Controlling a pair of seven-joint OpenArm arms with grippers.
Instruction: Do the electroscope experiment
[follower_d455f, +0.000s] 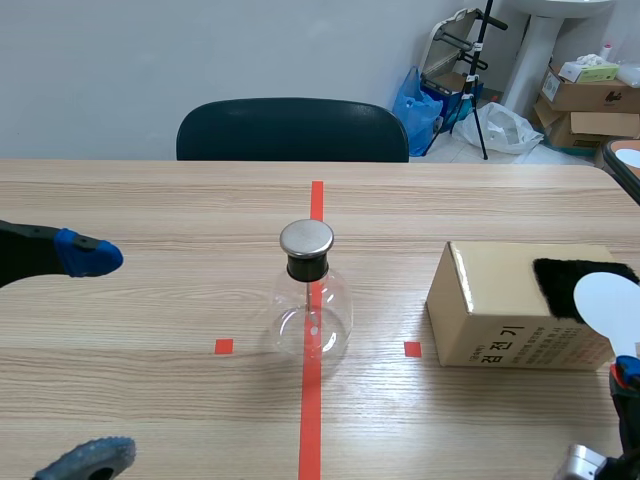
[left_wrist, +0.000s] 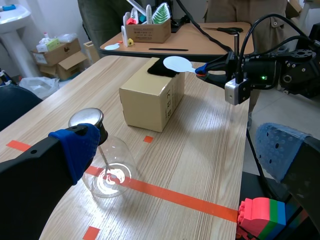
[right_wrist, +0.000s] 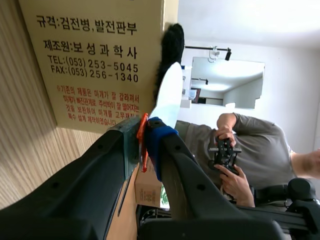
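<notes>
Nearest the robot, at left: left gripper (follower_d455f: 95, 356) released, blue-padded fingers (left_wrist: 75, 147) spread wide with nothing between them, hanging above the table (follower_d455f: 150, 400) short of the flask

Nearest at right: right gripper (right_wrist: 145, 131) clenched on the orange-red handle (right_wrist: 142, 145) of a white disc (follower_d455f: 610, 305), disc held up at the cardboard box's top, near-right end

At mid-table, well apart from both grippers: electroscope flask (follower_d455f: 311, 318), clear glass, upright on the long tape line (follower_d455f: 311, 400), between two small tape squares; black stopper (follower_d455f: 307, 267) in its neck, round metal cap (follower_d455f: 306, 238) on top, thin rod running down inside

Right of the flask, near but not touching: cardboard box (follower_d455f: 490, 300), printed text on its near side; black fur (follower_d455f: 560, 285) lying on its top, white disc right against or just over it, contact impossible to tell

Past the table's far edge: dark chair (follower_d455f: 292, 130), then a blue bag (follower_d455f: 420, 100) and stacked cartons (follower_d455f: 590, 95) on the floor

Beyond the box in the right wrist view: a person in a grey shirt (right_wrist: 260, 145), both hands on a black controller
</notes>
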